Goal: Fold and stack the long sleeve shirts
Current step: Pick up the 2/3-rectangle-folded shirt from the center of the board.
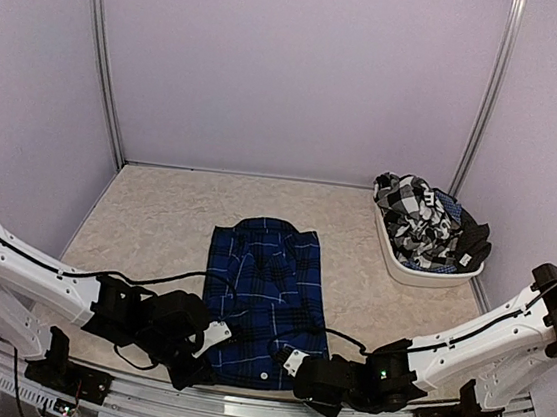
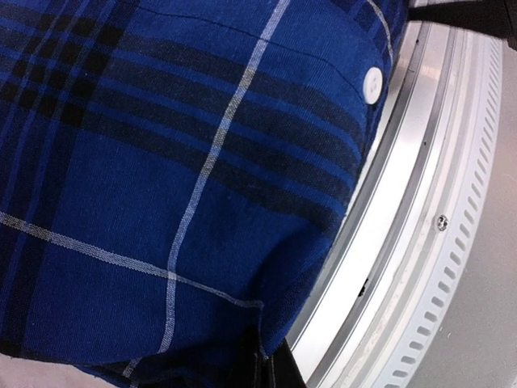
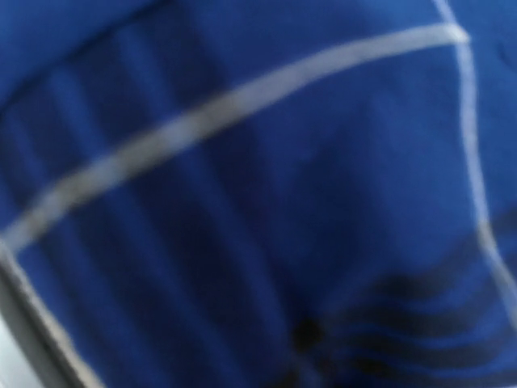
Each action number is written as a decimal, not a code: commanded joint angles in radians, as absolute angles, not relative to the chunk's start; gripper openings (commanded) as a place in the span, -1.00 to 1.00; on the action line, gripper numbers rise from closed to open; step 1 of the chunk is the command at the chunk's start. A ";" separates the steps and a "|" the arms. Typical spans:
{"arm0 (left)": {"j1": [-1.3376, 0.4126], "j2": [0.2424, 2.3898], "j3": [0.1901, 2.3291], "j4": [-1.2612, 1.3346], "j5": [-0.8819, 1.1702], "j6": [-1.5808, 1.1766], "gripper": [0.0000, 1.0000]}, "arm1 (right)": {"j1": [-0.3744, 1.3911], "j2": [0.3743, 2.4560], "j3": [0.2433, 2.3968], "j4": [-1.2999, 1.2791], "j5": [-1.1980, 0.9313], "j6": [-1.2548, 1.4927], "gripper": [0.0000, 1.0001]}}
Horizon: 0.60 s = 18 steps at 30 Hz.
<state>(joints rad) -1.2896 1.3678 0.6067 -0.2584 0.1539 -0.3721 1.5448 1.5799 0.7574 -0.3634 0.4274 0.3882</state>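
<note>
The left jaws are closed tight on the near-left corner of the blue shirt (image 1: 267,288). In the left wrist view the cloth gathers down into them. A white button (image 2: 372,82) sits near the shirt's edge, and the metal rail (image 2: 420,242) runs just beside it. The right jaws are at the shirt's near-right corner. Blurred blue cloth fills their wrist view, so I cannot tell how wide they stand. The blue shirt lies folded into a long rectangle in the middle of the desk (image 1: 156,225). At the far right, a white bin (image 1: 422,277) holds the crumpled black-and-white shirt (image 1: 416,224).
</note>
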 commanded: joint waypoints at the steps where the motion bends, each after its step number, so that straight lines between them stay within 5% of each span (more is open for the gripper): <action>1: -1.284 1.348 0.592 -0.221 0.201 -0.357 -1.00 | 1.556 1.587 0.767 -0.418 0.422 0.410 -0.59; 5: -1.292 1.330 0.583 -0.201 0.218 -0.381 -1.00 | 1.567 1.554 0.765 -0.385 0.323 0.399 -1.00; 18: -1.459 1.246 0.611 -0.179 0.318 -0.652 -1.00 | 1.566 1.341 0.799 -0.474 -0.219 0.482 -1.00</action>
<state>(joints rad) -1.4269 1.2591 0.5758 -0.2066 0.2512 -0.5549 1.5558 1.4181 0.7582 -0.4625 0.0051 0.4488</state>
